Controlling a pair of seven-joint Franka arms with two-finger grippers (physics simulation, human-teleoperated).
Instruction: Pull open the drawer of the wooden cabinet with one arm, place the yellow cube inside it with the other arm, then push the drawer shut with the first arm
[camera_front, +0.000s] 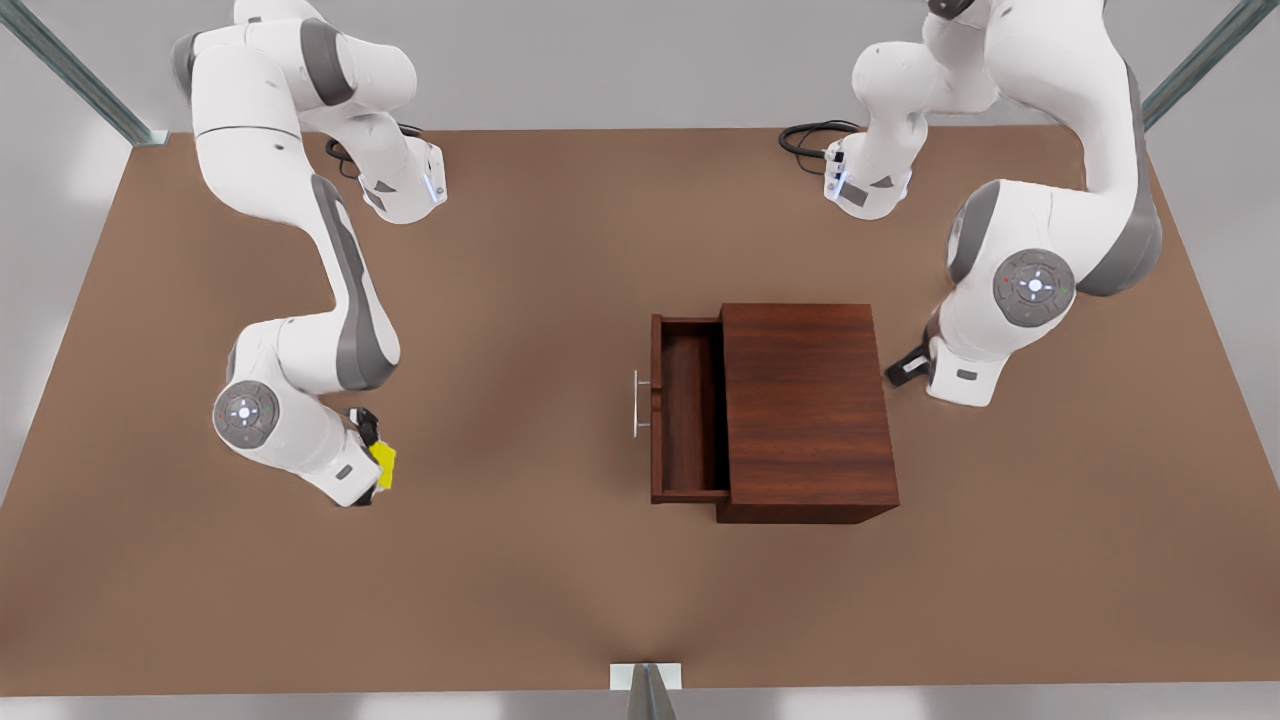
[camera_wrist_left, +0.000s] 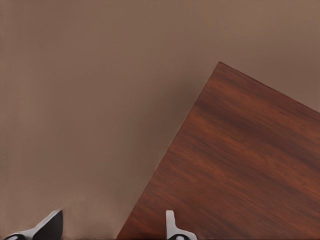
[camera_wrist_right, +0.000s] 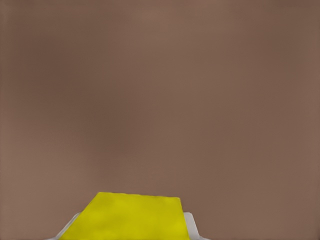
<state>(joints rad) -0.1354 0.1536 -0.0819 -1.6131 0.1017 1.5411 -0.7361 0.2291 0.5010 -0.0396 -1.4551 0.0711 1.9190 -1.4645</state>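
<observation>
The wooden cabinet (camera_front: 806, 410) stands right of the table's middle in the front view. Its drawer (camera_front: 689, 412) is pulled out toward the front view's left, with the silver handle (camera_front: 637, 403) in front and nothing inside. At the front view's left, well away from the cabinet, my right gripper (camera_front: 374, 458) is shut on the yellow cube (camera_front: 384, 464). The cube (camera_wrist_right: 131, 218) sits between the fingers (camera_wrist_right: 193, 228) above bare table. My left gripper (camera_front: 906, 368) hangs open by the cabinet's back side. Its fingertips (camera_wrist_left: 50, 226) are spread over the cabinet top (camera_wrist_left: 240, 170) and the table.
The brown table (camera_front: 520, 560) spreads wide around the cabinet. Black cables (camera_front: 812, 136) lie by the far arm base on the front view's right. A metal post (camera_front: 646, 690) stands at the table's near edge.
</observation>
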